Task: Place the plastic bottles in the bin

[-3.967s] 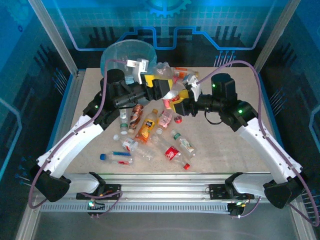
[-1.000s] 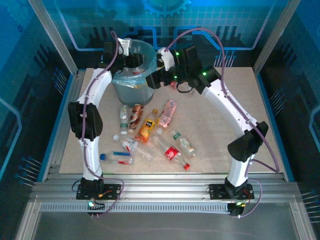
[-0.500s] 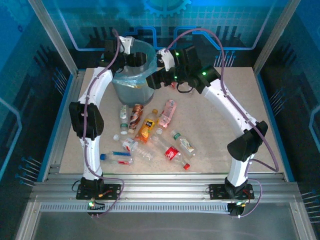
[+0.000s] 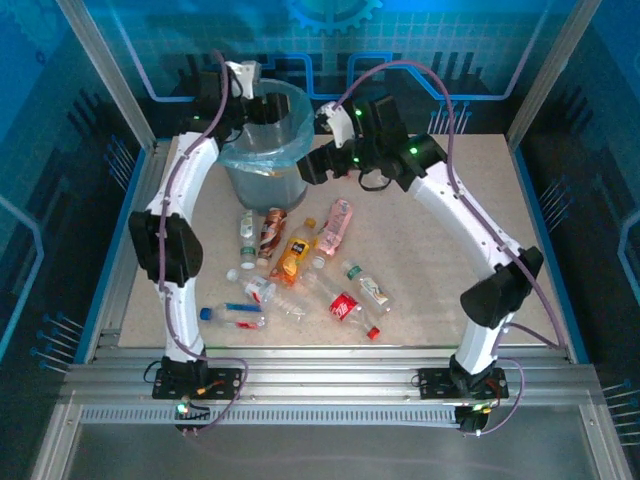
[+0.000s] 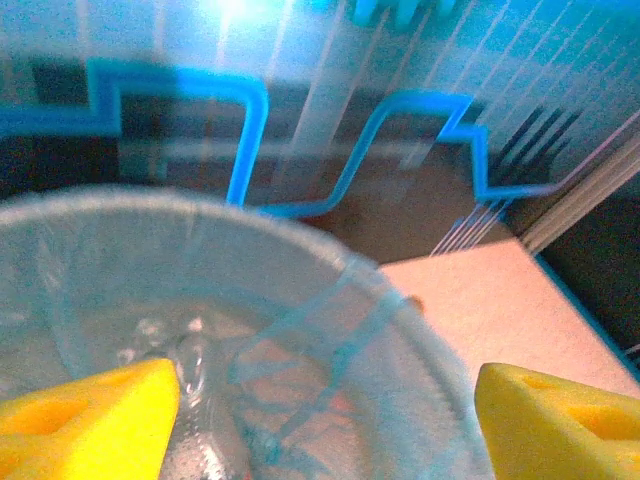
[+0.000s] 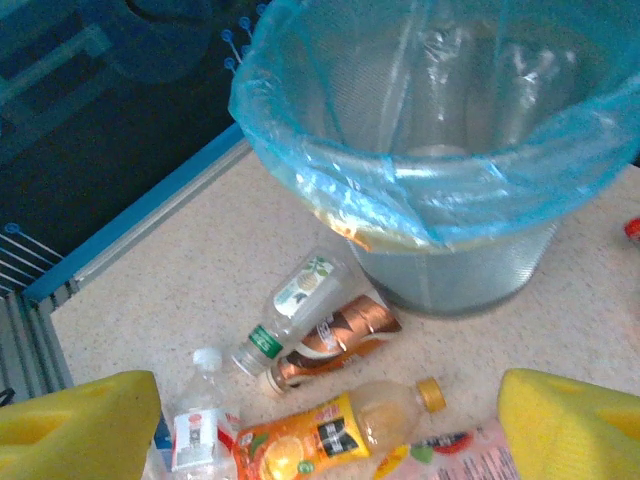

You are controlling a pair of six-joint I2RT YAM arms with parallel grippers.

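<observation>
The bin [image 4: 262,160], grey with a light-blue bag, stands at the back left of the table. My left gripper [image 4: 258,106] hangs open over its mouth with nothing between the yellow fingers [image 5: 90,420], and the bag rim [image 5: 400,330] lies just below. My right gripper [image 4: 314,166] is open beside the bin's right wall, above the plastic bottles. Below it lie a green-label bottle [image 6: 290,305], a brown one [image 6: 340,345], an orange one [image 6: 320,435] and a pink one [image 6: 455,455]. Clear bottles [image 6: 440,60] rest inside the bin [image 6: 450,240].
More bottles lie mid-table: a red-label one [image 4: 345,306], a green-capped one [image 4: 368,286], a blue-capped one [image 4: 230,316] and a crushed clear one [image 4: 268,291]. Blue rails [image 4: 140,200] edge the table. A small red object [image 6: 632,230] sits right of the bin.
My left gripper has opened wider and shifted toward the bin's far left rim. The right gripper has dipped slightly beside the bin. The bottles on the table have not moved.
</observation>
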